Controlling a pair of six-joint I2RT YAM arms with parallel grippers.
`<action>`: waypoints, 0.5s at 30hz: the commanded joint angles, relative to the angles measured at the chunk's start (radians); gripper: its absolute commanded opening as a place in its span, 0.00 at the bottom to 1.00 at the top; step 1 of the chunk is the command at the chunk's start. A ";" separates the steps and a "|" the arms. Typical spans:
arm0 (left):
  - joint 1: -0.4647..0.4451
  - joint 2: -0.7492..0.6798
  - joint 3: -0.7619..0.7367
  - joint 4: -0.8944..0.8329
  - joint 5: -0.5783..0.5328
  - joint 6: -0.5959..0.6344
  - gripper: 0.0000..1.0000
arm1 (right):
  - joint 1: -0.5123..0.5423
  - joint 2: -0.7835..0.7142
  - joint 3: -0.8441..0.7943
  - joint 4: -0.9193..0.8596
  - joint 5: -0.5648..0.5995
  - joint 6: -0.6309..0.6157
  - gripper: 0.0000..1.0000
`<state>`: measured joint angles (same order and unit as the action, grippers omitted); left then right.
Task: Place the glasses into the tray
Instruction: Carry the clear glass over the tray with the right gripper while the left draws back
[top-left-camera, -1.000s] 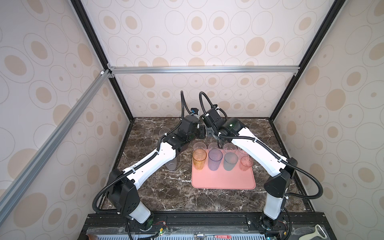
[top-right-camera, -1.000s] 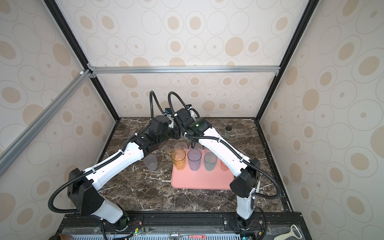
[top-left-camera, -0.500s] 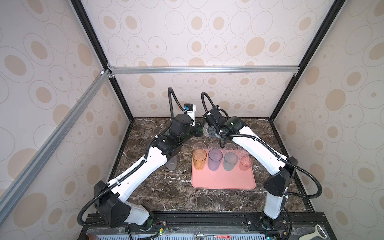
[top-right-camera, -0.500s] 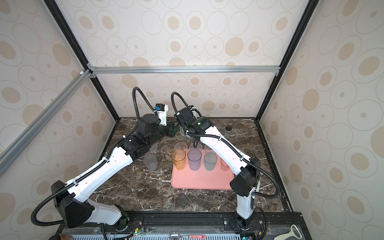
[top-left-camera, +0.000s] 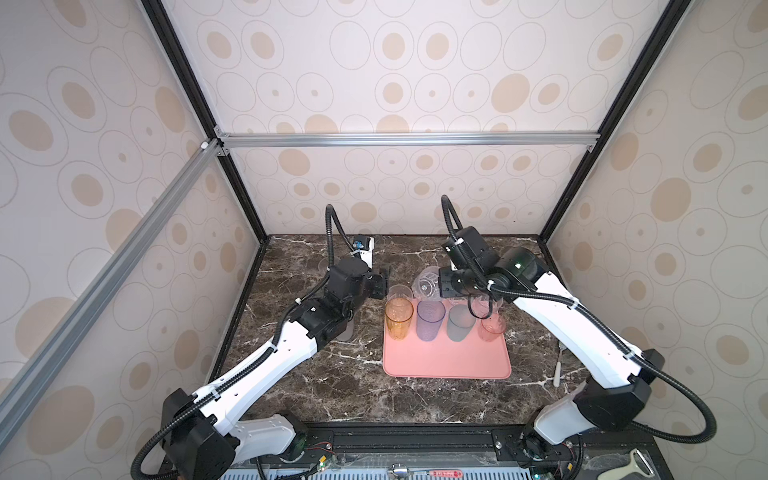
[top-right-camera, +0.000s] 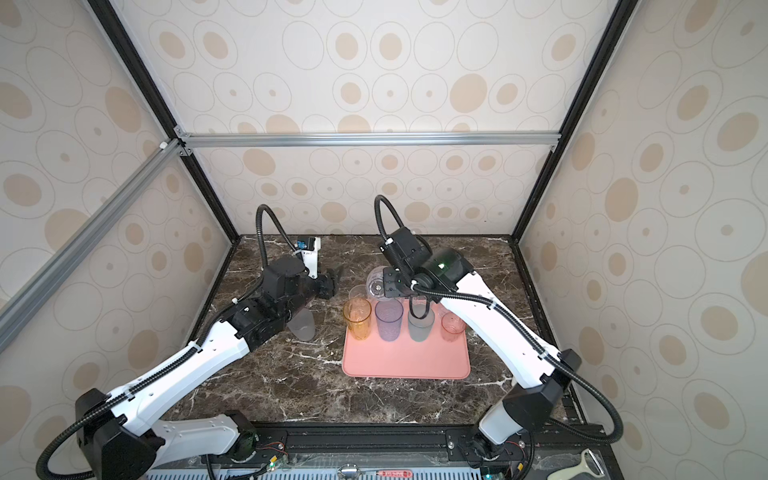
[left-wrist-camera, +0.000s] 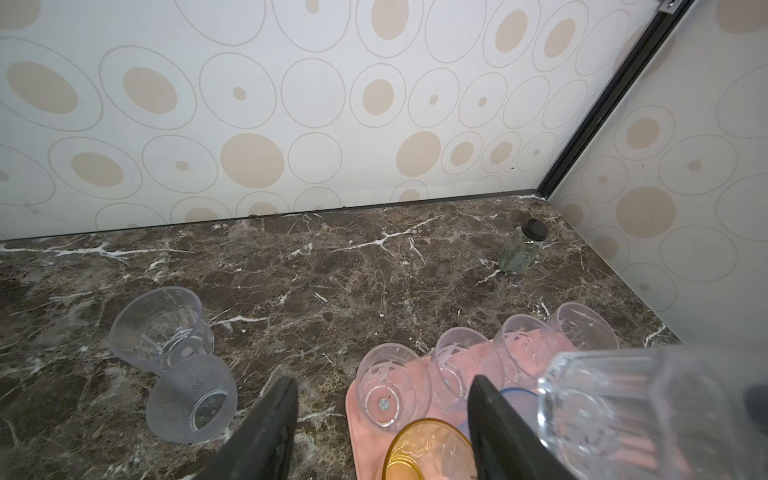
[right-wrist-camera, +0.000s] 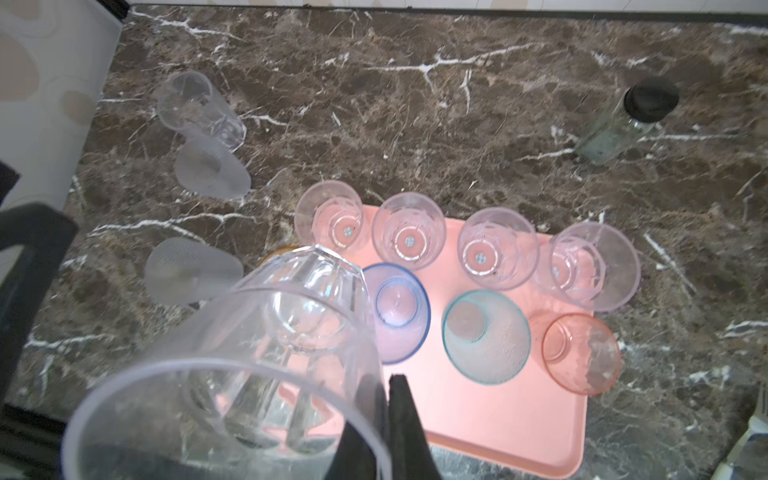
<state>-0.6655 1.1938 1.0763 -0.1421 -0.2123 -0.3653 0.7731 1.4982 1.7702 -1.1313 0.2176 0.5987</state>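
Eight glasses stand on the flat salmon-pink tray (top-left-camera: 446, 357): four clear faceted tumblers (right-wrist-camera: 409, 232) in the back row; in front, an amber tumbler (top-left-camera: 398, 318), a blue-purple tumbler (top-left-camera: 430, 320), a teal tumbler (top-left-camera: 459, 322) and a small pink tumbler (top-left-camera: 491, 327).

Right gripper (right-wrist-camera: 388, 395): jaws pinching the rim wall of a ninth clear tumbler (right-wrist-camera: 249, 353), tilted in the air over the tray, not set down.

Left gripper (left-wrist-camera: 380, 419): jaws spread, empty, beside the tray.

Remaining on the dark marble table (top-left-camera: 332, 395), left of the tray: one lone clear tumbler (right-wrist-camera: 199, 110) and two frosted tumblers (right-wrist-camera: 212, 168).

Judged about two-thirds done.

glasses (right-wrist-camera: 409, 239) in two rows on tray (top-left-camera: 446, 361) | loose glasses (right-wrist-camera: 212, 168) on table (top-left-camera: 332, 395) left of tray | jar (left-wrist-camera: 521, 247) behind-right
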 joint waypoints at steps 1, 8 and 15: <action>0.007 -0.051 -0.027 0.029 -0.024 -0.001 0.65 | 0.058 -0.045 -0.055 -0.045 -0.054 0.102 0.03; 0.007 -0.116 -0.121 0.030 -0.022 -0.053 0.65 | 0.224 -0.068 -0.156 -0.089 0.004 0.241 0.04; 0.007 -0.143 -0.188 0.007 -0.041 -0.064 0.66 | 0.342 0.029 -0.252 -0.048 0.075 0.330 0.04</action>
<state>-0.6632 1.0725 0.9043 -0.1284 -0.2325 -0.4004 1.0977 1.4837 1.5448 -1.1873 0.2382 0.8494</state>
